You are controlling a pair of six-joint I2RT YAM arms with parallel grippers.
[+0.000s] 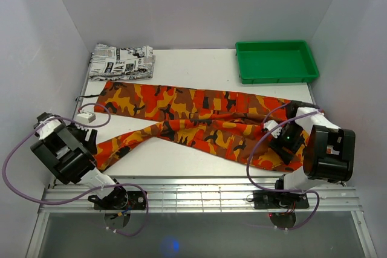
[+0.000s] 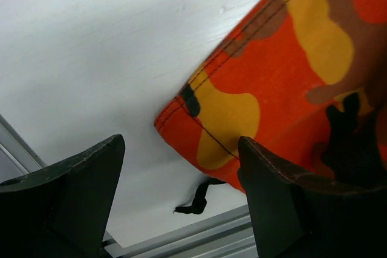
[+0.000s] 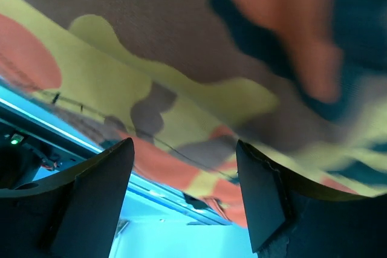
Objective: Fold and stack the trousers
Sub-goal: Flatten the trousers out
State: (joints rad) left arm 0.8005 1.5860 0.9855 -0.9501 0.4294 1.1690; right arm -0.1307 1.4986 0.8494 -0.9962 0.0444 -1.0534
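Observation:
The trousers [image 1: 193, 116], in orange, red, yellow and black camouflage print, lie spread across the table with the legs running left and the waist end at the right. My left gripper [image 1: 89, 139] hovers at the hem of the near leg. In the left wrist view the hem corner [image 2: 242, 101] lies just ahead of the left gripper [image 2: 180, 143], which is open and holds nothing; a black thread [image 2: 196, 200] trails from the hem. My right gripper [image 1: 284, 142] is over the waist end. Its jaws [image 3: 184, 143] stand apart, with blurred cloth [image 3: 199, 58] close in front.
A green tray [image 1: 276, 77] stands at the back right. A folded newspaper-print garment [image 1: 121, 61] lies at the back left. A small white box [image 1: 86, 116] with a purple cable sits near the left arm. A metal rail [image 1: 199, 193] runs along the near edge. White walls enclose the table.

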